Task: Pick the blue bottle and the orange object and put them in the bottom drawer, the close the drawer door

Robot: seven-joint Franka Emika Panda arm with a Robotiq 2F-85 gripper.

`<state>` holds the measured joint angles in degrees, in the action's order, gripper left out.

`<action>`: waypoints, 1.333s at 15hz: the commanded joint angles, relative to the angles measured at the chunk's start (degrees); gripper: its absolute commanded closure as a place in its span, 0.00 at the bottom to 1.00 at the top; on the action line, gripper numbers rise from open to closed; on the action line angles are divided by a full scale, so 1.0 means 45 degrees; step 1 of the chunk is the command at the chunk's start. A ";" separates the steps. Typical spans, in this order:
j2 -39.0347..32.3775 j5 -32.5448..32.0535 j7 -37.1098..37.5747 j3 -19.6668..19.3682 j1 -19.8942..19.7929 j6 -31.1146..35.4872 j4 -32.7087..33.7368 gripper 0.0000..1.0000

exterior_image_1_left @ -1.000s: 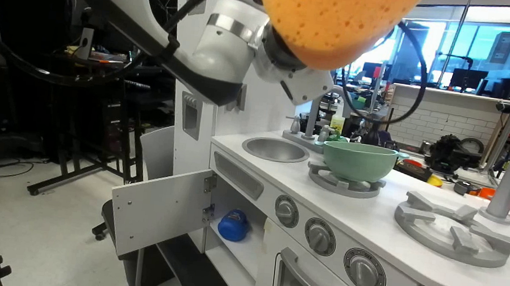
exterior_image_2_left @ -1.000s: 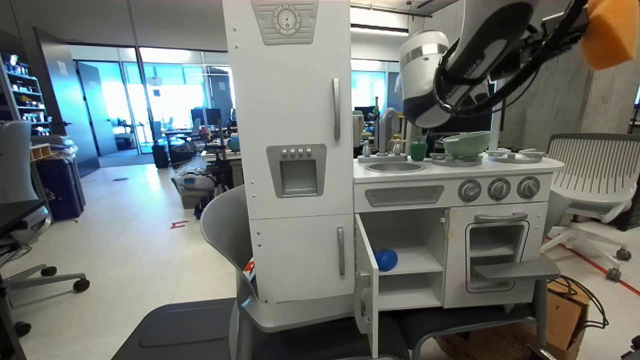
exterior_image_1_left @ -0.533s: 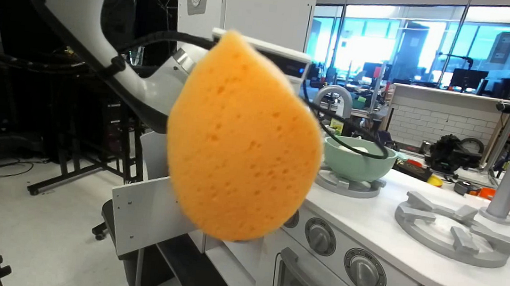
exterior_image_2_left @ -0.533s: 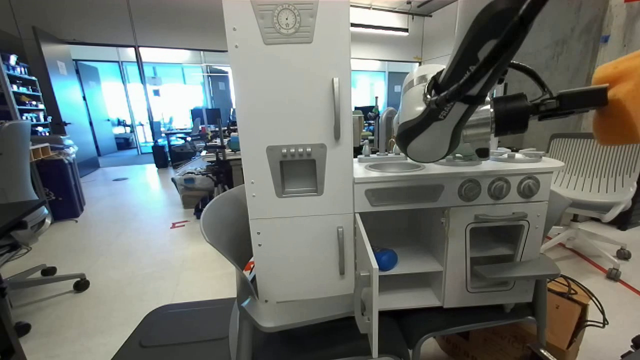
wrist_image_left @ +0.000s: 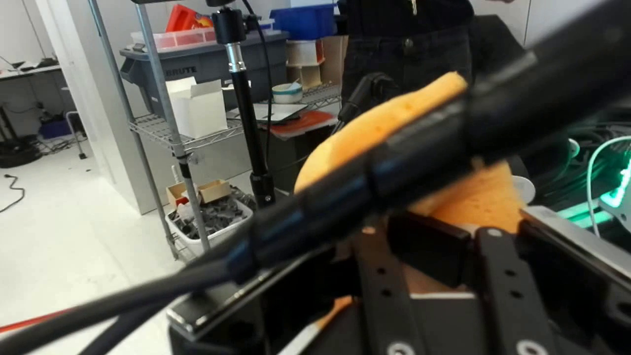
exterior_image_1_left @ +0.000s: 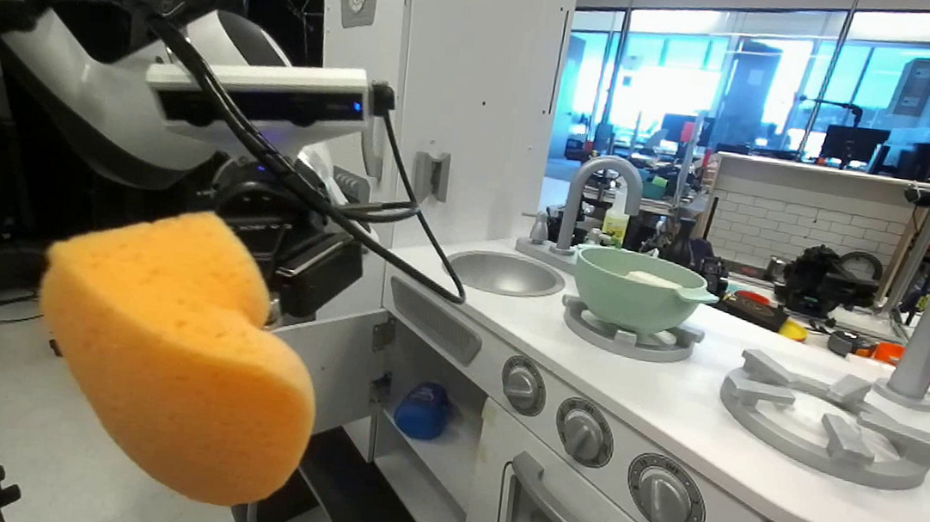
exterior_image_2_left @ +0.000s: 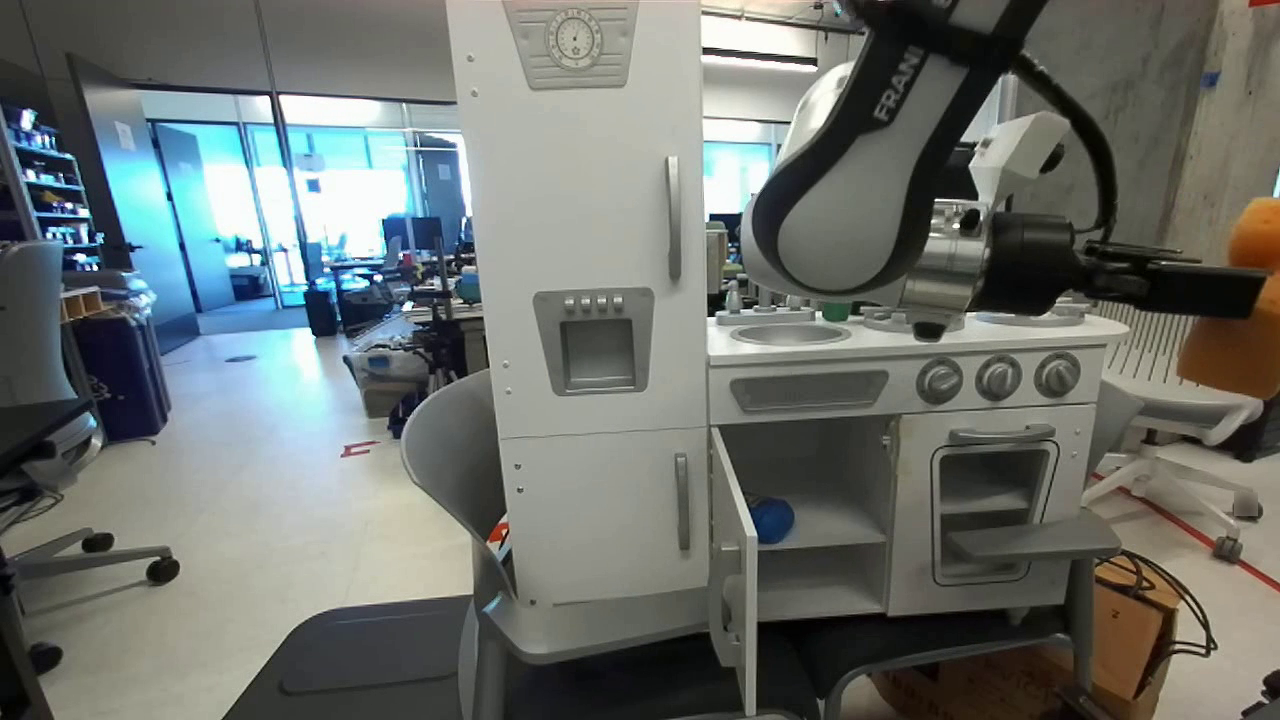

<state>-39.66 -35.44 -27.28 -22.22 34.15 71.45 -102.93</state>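
Observation:
The orange object, a spongy piece, is pinched at its middle by my gripper, which is shut on it and bends it. It hangs in the air in front of the toy kitchen, well apart from it. In the wrist view a black cable covers part of the sponge and the fingertips. The blue bottle lies on the shelf inside the bottom drawer, beside the hinge side. The drawer door stands swung out; in an exterior view the sponge and gripper hide much of this door.
A green bowl sits on a burner of the white counter, near the sink. The oven handle juts from the front. Loose cables loop from my wrist. The wrist view shows a person and a wire rack.
My arm has swung the sponge down and away from the counter, and its pose has turned. The green bowl has shifted slightly and rotated, its handle facing forward. Bottle and door look unmoved.

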 commanded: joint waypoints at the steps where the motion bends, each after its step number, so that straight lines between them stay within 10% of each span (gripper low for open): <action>1: 0.2949 0.0353 0.2609 0.0128 0.0703 0.1502 -0.3187 0.98; 3: 0.3508 0.0622 0.4025 0.0032 0.0924 0.2608 -0.4189 0.98; 4: 0.3980 0.0034 0.5358 0.2346 -0.1218 0.2607 -0.4326 0.98; 8: 0.3346 -0.0694 0.7925 0.3923 -0.3131 0.4930 -0.4287 0.98; 20: 0.0257 -0.5063 1.4040 0.4197 -0.4896 1.1618 -0.0895 0.98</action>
<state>-34.29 -54.75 29.35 -4.08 12.15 119.01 -111.96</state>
